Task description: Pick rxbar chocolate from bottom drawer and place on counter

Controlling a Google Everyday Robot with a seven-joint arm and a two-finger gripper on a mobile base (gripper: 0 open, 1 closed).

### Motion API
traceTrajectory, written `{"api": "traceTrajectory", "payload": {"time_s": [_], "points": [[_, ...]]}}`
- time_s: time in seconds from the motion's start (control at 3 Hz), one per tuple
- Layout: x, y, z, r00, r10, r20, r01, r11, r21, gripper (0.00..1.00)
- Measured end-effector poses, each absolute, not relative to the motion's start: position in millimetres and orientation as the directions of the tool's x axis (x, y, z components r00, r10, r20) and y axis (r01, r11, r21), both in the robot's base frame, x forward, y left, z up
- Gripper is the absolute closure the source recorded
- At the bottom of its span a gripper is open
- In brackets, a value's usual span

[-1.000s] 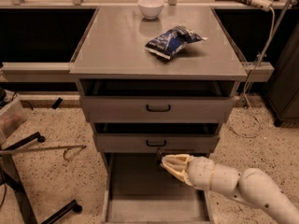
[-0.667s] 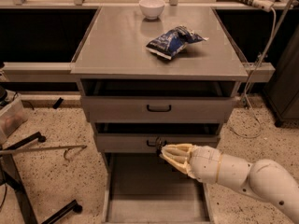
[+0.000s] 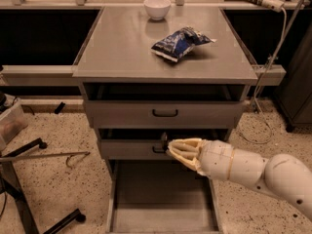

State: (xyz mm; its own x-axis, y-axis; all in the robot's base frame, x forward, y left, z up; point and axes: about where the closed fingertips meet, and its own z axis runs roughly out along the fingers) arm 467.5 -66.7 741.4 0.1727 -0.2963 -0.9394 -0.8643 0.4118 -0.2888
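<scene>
Gripper (image 3: 171, 149) sits below the counter's (image 3: 122, 48) front edge, roughly under its middle, right up against the second drawer front (image 3: 126, 149) next to its black handle. Fingers (image 3: 183, 147) look pressed together, pointing left, pinching a thin dark sliver at the tips. That's probably the rxbar chocolate (image 3: 164, 139), but it's dark against the shadowed gap above the drawer front, so not certain. Arm (image 3: 253, 172) comes in from the lower right, passing over the right side of the bottom drawer (image 3: 161, 199). The drawer is pulled fully out toward the camera, grey floor showing, below the two upper drawers. The gripper is above the drawer's back end, not touching the floor. Upper drawer front (image 3: 126, 114) is slightly out, with a dark gap under the counter's front edge. On the counter, a blue-and-white snack bag (image 3: 180, 43) lies right of centre and a white bowl (image 3: 157, 7) sits at the middle of the back edge, well apart from the bag.
</scene>
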Motion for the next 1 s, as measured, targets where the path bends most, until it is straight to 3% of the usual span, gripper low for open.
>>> {"api": "traceTrajectory", "payload": {"time_s": [1.0], "points": [[520,9,985,0.478,-0.153,-0.865,-0.847,0.178,-0.501,1.0]]}}
